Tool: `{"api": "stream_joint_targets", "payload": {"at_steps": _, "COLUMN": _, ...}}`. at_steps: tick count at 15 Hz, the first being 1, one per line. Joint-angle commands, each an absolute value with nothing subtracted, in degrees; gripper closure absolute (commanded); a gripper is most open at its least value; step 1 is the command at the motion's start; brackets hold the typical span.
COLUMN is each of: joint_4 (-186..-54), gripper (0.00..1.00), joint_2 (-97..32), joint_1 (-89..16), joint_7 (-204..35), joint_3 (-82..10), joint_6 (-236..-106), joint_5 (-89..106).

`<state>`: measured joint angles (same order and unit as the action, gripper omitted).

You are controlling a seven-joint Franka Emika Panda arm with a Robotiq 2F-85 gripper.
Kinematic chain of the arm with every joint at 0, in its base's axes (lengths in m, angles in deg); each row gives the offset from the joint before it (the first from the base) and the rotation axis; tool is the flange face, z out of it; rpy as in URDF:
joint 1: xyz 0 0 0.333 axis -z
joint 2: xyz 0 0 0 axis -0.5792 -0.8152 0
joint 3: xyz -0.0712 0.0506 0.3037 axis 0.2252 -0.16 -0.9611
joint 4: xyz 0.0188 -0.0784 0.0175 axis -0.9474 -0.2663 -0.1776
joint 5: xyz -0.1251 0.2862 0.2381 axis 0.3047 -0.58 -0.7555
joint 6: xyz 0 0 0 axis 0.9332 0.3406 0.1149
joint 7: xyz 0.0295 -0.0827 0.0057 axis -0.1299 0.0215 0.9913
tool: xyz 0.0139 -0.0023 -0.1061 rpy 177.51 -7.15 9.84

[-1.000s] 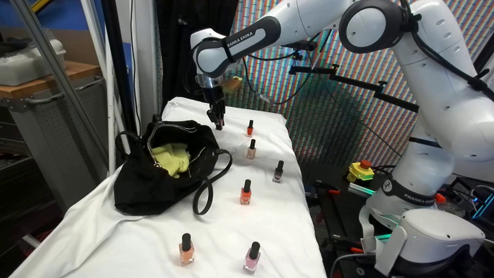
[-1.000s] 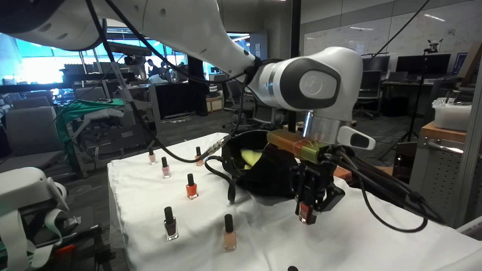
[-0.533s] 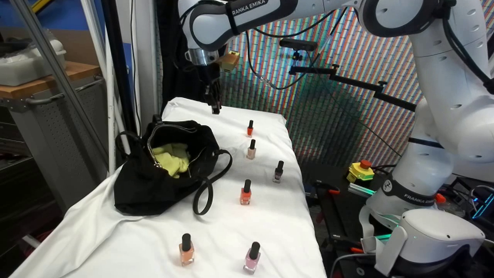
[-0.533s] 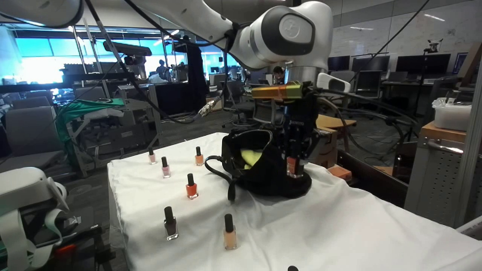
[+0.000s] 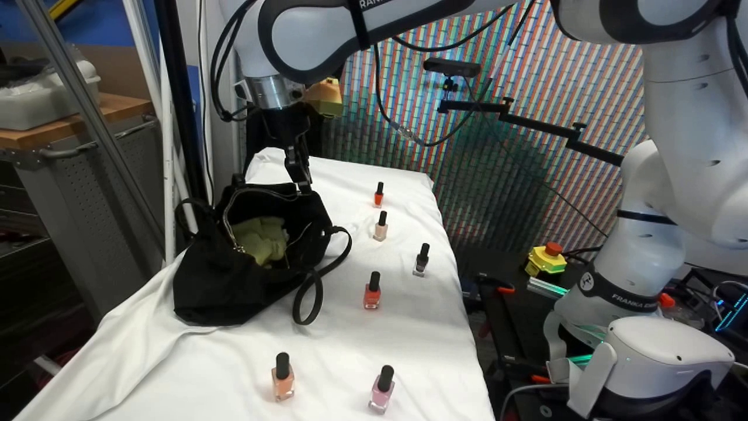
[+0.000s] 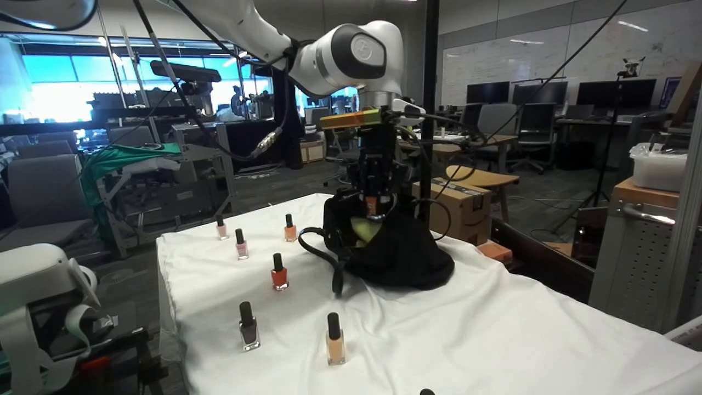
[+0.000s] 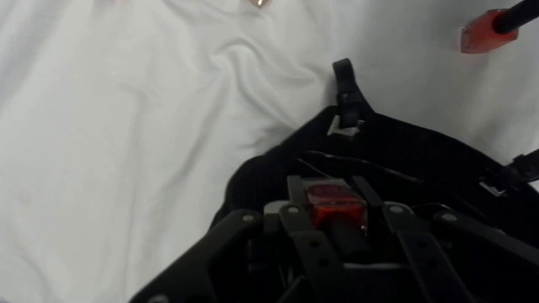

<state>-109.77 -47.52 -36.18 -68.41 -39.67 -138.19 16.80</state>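
Pinching a red polish bottle [image 7: 337, 206] between them, the fingers [image 7: 309, 252] hang at the mouth of an open black bag [image 6: 406, 258] with yellow-green cloth [image 5: 263, 237] inside. Holding the bottle above the bag looks to be the step in hand; the next move calls for a firm grip and clearance from the rim. Further out, other polish bottles [image 5: 380, 231] stand upright on the white-draped bench [image 5: 339, 374].

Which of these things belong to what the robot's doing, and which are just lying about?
Apparently part of the job:
red polish bottle, gripped in the jaws
black bag, open, right by the jaws
perhaps the other polish bottles, standing on the white cloth

Seemingly just lying about:
white headset
cardboard box
plastic tub
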Motion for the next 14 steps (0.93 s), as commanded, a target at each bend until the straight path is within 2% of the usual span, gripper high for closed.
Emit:
{"api": "stream_joint_targets", "payload": {"at_steps": 1, "joint_4": -111.93, "gripper": 0.85, "joint_2": -46.09, "joint_1": -38.82, "joint_7": -68.05, "joint_3": -41.30, "joint_6": -139.03, "joint_5": 18.57}}
{"api": "stream_joint_targets", "payload": {"at_steps": 6, "joint_4": -113.32, "gripper": 0.85, "joint_2": -46.96, "joint_1": -40.62, "joint_7": -69.24, "joint_3": -42.15, "joint_6": -144.72, "joint_5": 18.14}}
{"api": "stream_joint_targets", "payload": {"at_steps": 14, "joint_4": -121.68, "gripper": 0.85, "joint_2": -46.96, "joint_1": -39.29, "joint_7": -70.66, "joint_3": -41.26, "joint_6": -166.53, "joint_5": 17.90}}
